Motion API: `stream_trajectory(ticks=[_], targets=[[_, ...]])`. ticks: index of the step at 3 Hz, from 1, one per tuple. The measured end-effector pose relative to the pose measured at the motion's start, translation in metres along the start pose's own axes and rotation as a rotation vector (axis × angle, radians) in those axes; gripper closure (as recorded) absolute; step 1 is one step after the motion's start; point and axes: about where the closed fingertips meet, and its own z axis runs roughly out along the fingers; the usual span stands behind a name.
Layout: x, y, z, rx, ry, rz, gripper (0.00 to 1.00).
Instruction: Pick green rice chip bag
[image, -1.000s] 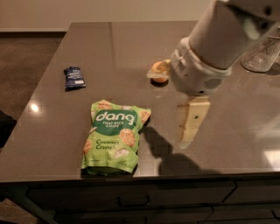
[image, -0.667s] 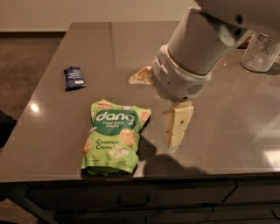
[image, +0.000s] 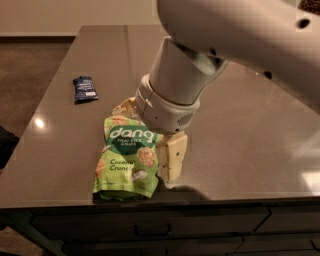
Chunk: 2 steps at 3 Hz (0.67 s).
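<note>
The green rice chip bag (image: 126, 159) lies flat near the front edge of the grey table (image: 250, 140). It is light green with white "dang" on a dark green band. My gripper (image: 144, 145) is low over the bag's upper right part and open. One cream finger (image: 171, 160) stands along the bag's right edge. The other finger (image: 125, 106) shows just past the bag's top left corner. My white arm (image: 200, 65) hides the bag's top right corner. I cannot tell whether the fingers touch the bag.
A small dark blue wrapper (image: 85, 88) lies on the table to the back left of the bag. The table's front edge (image: 160, 199) runs just below the bag, with drawers under it. A bright light reflection (image: 39, 123) shows at the left.
My arm and gripper have moved left from the table's right part to over the bag. The fingers now stand on either side of the bag's upper part. The bag has not moved.
</note>
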Motion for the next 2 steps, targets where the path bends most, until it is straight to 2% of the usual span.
stream_trajectory(ticks=[2], targets=[[0.009,-0.025,0.033,-0.018,0.047,-0.060,0.00]])
